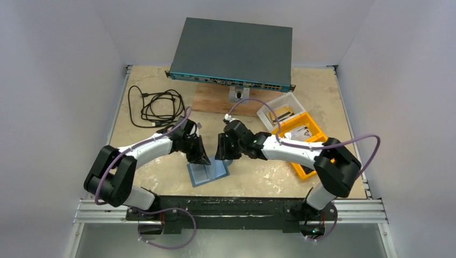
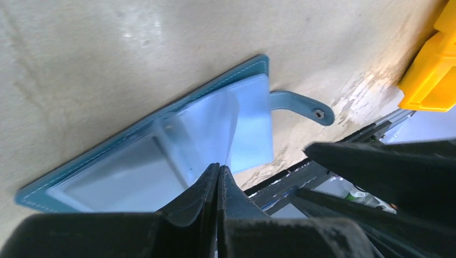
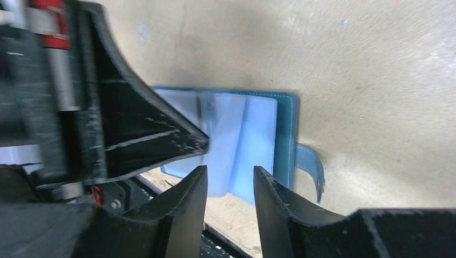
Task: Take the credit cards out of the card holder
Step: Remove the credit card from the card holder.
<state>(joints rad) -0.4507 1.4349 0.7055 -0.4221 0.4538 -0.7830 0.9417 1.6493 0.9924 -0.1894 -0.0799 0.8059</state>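
Left jaws: fully closed on nothing, tips pressing on a clear pocket of the card holder [image 2: 107,177].
Right jaws: standing partly open at the pocket leaves' free edge, gripping nothing yet.
Card holder: lying open on the surface [image 1: 253,177], between both arms.
Doing it well: left pinning; right should be pinching only a card edge, pulling flat.
Credit cards: not clearly showing in the pockets.
Orange bin [image 1: 301,171]: holding one pale printed piece.
Clear tub [image 1: 279,101]: holding flat dark and yellowish pieces.
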